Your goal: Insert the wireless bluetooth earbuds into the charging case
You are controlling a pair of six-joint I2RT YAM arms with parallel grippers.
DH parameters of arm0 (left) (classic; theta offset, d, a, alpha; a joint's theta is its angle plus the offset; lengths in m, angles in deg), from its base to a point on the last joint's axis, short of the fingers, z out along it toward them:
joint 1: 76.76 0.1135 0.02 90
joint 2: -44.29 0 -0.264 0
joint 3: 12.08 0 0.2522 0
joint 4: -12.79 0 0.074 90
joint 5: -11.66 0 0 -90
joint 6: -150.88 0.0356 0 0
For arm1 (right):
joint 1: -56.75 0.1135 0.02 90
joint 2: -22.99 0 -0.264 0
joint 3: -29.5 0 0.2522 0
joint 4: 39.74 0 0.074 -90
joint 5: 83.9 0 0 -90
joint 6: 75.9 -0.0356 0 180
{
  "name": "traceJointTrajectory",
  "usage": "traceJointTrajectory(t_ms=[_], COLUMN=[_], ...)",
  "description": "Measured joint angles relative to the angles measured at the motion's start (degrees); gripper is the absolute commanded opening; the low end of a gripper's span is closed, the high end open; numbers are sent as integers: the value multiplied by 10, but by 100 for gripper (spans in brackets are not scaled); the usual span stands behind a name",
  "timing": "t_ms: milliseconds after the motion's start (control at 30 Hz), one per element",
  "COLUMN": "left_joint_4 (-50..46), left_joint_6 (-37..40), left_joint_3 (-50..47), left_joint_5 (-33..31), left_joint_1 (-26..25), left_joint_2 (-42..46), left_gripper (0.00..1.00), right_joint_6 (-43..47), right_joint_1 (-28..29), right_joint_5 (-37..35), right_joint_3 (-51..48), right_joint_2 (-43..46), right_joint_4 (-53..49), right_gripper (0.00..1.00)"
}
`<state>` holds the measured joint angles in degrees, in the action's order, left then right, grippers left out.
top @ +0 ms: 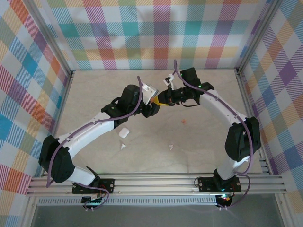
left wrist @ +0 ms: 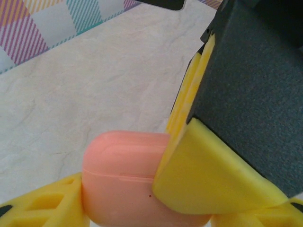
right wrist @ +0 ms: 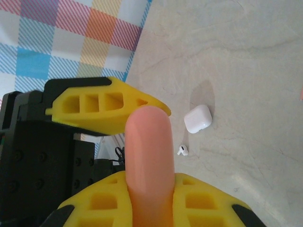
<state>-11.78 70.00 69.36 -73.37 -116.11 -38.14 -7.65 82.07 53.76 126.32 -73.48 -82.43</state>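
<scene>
The right hand is closed on the pink charging case: in the right wrist view the case stands edge-on, clamped between the 2 yellow fingers, with its rounded end projecting beyond them. The left hand meets it at mid-bench, and in the left wrist view the same case sits between the left hand's 2 fingers, with 1 finger touching the case side. The opposite contact is covered by the right hand's yellow finger and black body, so whether the left hand is clamping the case or merely bracketing it cannot be determined. The case lid appears shut, with the seam line visible across its face. The lower part of the case is cut off by the frame edge. On the bench, a white charging case lies closed, with 1 white earbud just beside it. A 2nd white earbud lies well apart to the right, and 1 salmon-pink earbud lies near the right arm, too small for its shape to be resolved.
</scene>
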Motion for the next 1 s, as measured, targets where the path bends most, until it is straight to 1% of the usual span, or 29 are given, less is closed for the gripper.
traceJointTrajectory(t_ms=[33, 67, 100, 133, 333, 433, 567, 633, 733, 800, 867, 933, 1000], left_joint_4=[0, 1, 1, 1, -2, -17, 1, 31, 83, 106, 112, 104, 89], left_joint_6=[1, 3, 3, 1, -8, -25, -57, -75, -89, -91, -82, -65, -46], left_joint_3=[0, 0, 0, -1, -1, -1, -26, -64, -122, -144, -146, -130, -103], left_joint_5=[1, 1, 0, -1, 1, 41, 142, 204, 293, 349, 404, 458, 496], left_joint_1=[0, -1, -1, -1, 4, 29, 108, 153, 199, 209, 209, 207, 203], left_joint_2=[2, 5, 10, 16, 67, 88, 121, 145, 166, 165, 157, 139, 115], left_gripper=[77, 84, 93, 100, 100, 100, 100, 96, 93, 89, 84, 79, 77], right_joint_6=[7, 19, 32, 47, 168, 249, 360, 411, 469, 499, 524, 542, 556], right_joint_1=[1, 2, 2, 2, 3, 3, 3, 3, 3, 3, 3, 5, 8], right_joint_5=[1, 0, -1, -3, -27, -33, -32, -32, -31, -28, -23, -18, -13], right_joint_3=[-5, -8, -8, -7, 59, 96, 116, 123, 133, 135, 137, 137, 137], right_joint_2=[5, 12, 19, 25, 34, 34, 34, 33, 31, 31, 30, 30, 30], right_joint_4=[5, 6, 5, 4, -62, -101, -159, -189, -224, -239, -254, -264, -269], right_gripper=[8, 7, 6, 6, 7, 7, 8, 8, 9, 8, 8, 8, 9])
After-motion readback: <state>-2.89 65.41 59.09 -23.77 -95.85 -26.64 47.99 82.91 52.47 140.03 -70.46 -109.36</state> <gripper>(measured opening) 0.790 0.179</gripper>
